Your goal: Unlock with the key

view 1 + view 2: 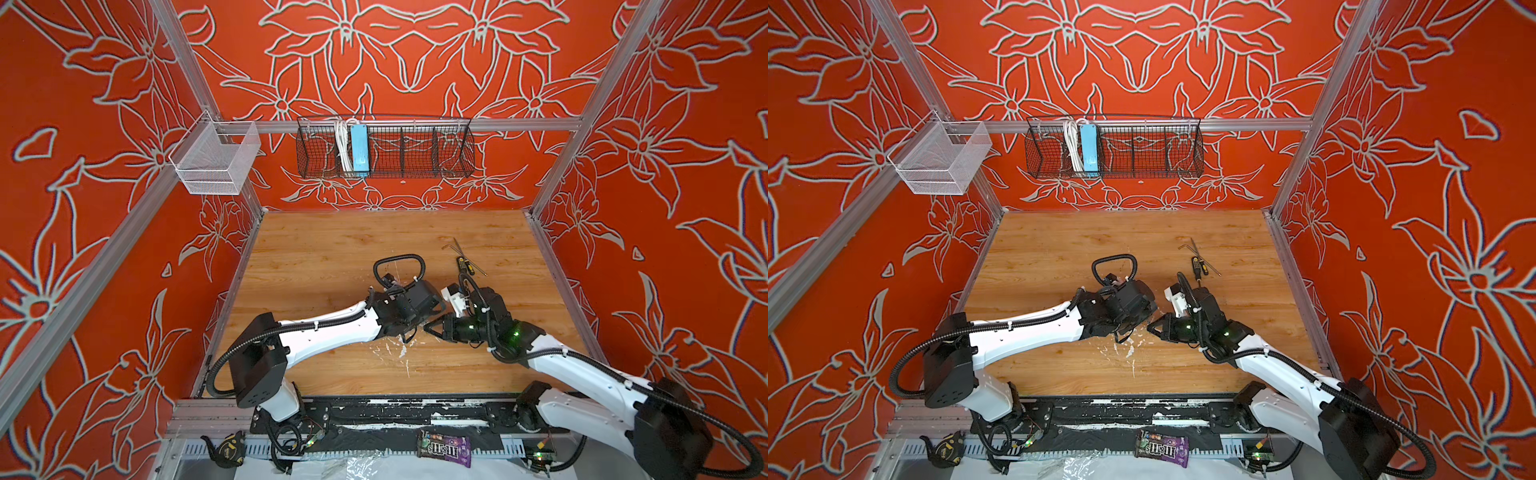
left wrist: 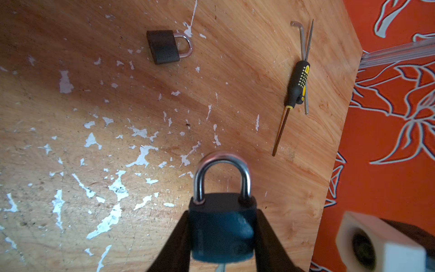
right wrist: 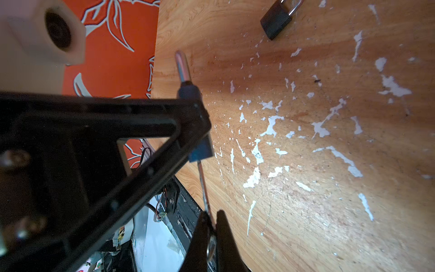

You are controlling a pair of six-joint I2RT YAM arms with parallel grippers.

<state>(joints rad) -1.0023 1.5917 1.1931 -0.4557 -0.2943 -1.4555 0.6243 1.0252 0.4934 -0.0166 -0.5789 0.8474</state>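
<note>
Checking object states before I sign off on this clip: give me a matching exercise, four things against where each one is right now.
Things:
1. blue padlock
2. black padlock
3. key
4. screwdriver

Places:
A. lying on the table, nothing touching it
B. pinched by the right gripper
C. lying against a hex key
D. clamped by the left gripper

Pairs: 1-D, 2-A, 3-B, 4-C
</note>
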